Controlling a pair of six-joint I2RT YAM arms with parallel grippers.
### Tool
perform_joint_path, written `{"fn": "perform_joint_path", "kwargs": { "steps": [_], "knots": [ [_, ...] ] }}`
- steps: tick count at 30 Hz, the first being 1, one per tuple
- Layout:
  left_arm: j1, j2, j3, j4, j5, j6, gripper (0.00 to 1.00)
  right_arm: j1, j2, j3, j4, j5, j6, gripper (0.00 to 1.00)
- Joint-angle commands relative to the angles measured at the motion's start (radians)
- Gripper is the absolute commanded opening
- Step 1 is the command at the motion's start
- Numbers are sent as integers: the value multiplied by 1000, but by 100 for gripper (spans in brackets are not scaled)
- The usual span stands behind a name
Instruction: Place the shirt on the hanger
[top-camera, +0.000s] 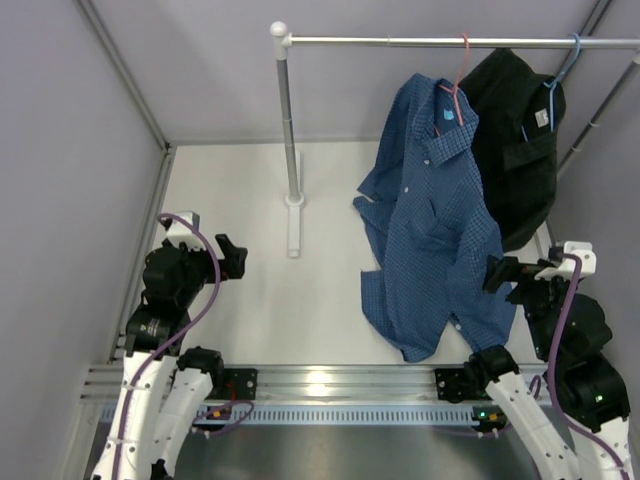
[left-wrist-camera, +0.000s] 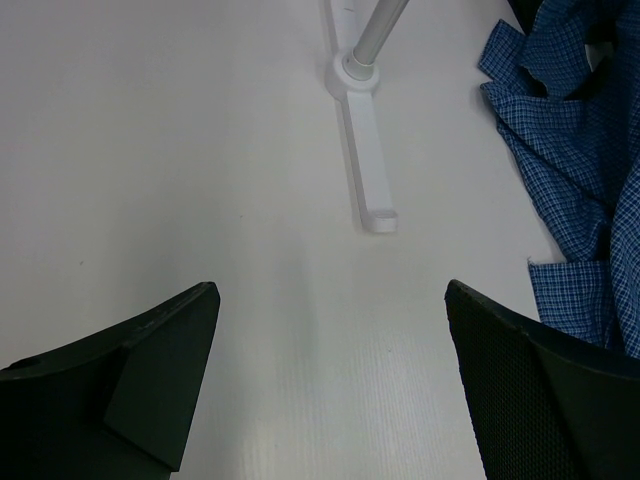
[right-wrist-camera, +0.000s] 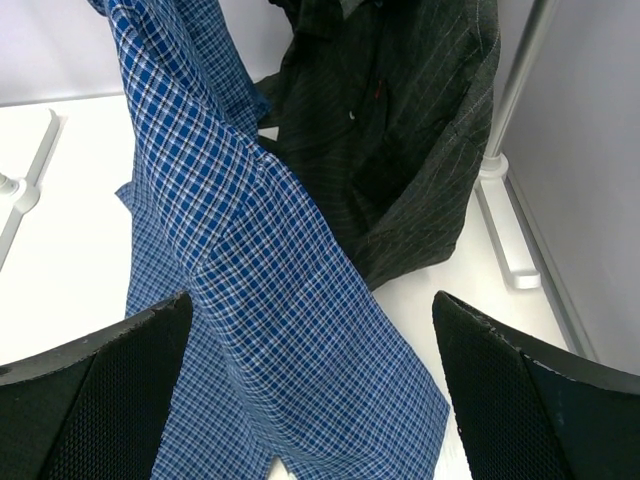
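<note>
The blue checked shirt (top-camera: 430, 215) hangs from the pink-red wire hanger (top-camera: 456, 82), whose hook is over the rail; the shirt's lower part drapes onto the table. In the right wrist view the shirt (right-wrist-camera: 260, 300) fills the space ahead of my open right gripper (right-wrist-camera: 312, 300), with nothing between the fingers. My right gripper (top-camera: 502, 272) sits just right of the shirt's hem. My left gripper (top-camera: 232, 256) is far to the left, open over bare table (left-wrist-camera: 330, 290), and the shirt's edge (left-wrist-camera: 570, 170) shows at that view's right.
A black shirt (top-camera: 515, 140) hangs on a light blue hanger (top-camera: 566, 62) right of the blue one. The rail (top-camera: 420, 42) rests on a grey post (top-camera: 289, 120) with a foot (left-wrist-camera: 365, 150). Grey walls enclose the table.
</note>
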Motion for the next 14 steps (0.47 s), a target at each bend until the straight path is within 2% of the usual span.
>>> {"fn": "perform_joint_path", "kwargs": {
  "steps": [1,14],
  "knots": [
    [-3,-11,-6,43,15,-7,98,-10,14,3,37,9,10,100],
    [-3,-8,-8,45,25,1,98,-10,7,-2,38,3,12,99]
  ]
}}
